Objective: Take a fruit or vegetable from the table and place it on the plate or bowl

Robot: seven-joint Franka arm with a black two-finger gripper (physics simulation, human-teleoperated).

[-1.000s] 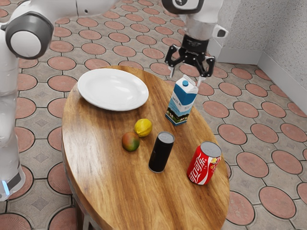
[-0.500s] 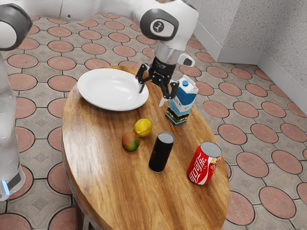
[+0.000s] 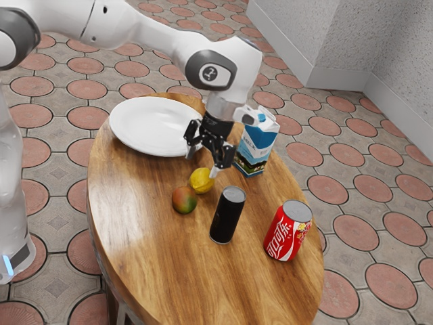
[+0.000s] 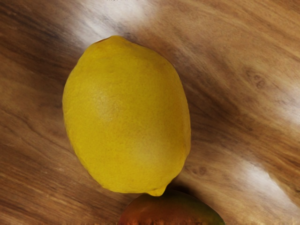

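A yellow lemon (image 3: pixel 201 181) lies on the wooden table (image 3: pixel 162 271), with a red-green mango (image 3: pixel 184 200) just beside it toward the front. My gripper (image 3: pixel 201 162) hangs open directly above the lemon, its fingers spread to either side and close to the fruit's top. The wrist view looks straight down on the lemon (image 4: pixel 126 115), and the mango (image 4: pixel 171 211) peeks in next to it. A white plate (image 3: pixel 158 126) sits at the table's far end, toward the exterior view's left of the gripper.
A blue and white milk carton (image 3: pixel 257 143) stands just to the exterior view's right of my hand. A black can (image 3: pixel 226 214) stands in front of the lemon, and a red soda can (image 3: pixel 287 230) sits further right.
My arm has swung from above the carton toward the exterior view's left and come down over the lemon. The gripper stayed open. Nothing on the table has moved.
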